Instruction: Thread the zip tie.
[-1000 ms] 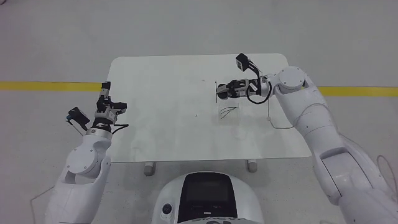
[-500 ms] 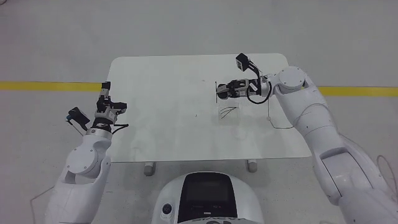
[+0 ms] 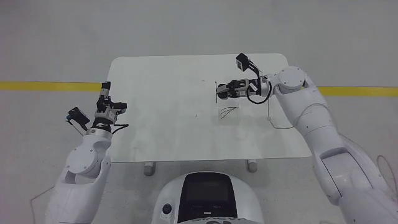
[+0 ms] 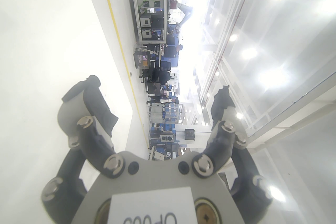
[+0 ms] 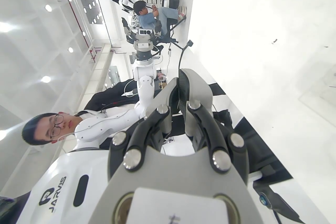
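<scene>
Table (image 3: pixel 161 99), zip tie (image 5: pixel 180 62) in right pincer (image 5: pixel 183 86)

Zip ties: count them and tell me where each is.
About 4: one zip tie clamped in the right gripper, and about three strands in a clear box on the table just beside it. More strands may overlap there.

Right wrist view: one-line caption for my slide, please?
Right claw shut on a black zip tie, head end sticking out, over the white table.
</scene>
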### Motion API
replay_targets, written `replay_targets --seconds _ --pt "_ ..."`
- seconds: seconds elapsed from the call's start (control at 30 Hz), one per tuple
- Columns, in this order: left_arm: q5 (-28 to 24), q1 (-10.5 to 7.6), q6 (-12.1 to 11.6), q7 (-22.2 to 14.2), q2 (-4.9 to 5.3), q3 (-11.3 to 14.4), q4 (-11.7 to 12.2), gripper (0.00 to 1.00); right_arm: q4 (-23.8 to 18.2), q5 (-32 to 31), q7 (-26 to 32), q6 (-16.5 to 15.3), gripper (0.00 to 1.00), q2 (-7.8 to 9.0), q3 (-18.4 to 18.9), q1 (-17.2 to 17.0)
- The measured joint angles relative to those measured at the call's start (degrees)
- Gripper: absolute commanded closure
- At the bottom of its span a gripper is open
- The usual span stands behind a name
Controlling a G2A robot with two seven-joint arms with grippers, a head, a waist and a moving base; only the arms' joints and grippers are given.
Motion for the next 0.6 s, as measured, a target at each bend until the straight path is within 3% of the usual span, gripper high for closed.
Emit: replay_targets --seconds 0.2,0.37,0.6 --pt "0.0 0.0 0.0 0.0 0.0 0.0 0.0 0.0 -8.1 0.5 -7.5 0.2 1.0 1.04 2.8 -3.6" --pt "0.0 0.0 0.0 0.0 0.0 0.0 0.0 0.0 -16.5 -2.4 -15.7 2.7 1.0 1.92 4.5 -7.9" --pt "0.0 0.0 0.0 0.0 0.0 0.0 0.0 0.0 -17.2 -2.9 -16.4 2.7 1.0 2.0 4.6 -8.1"
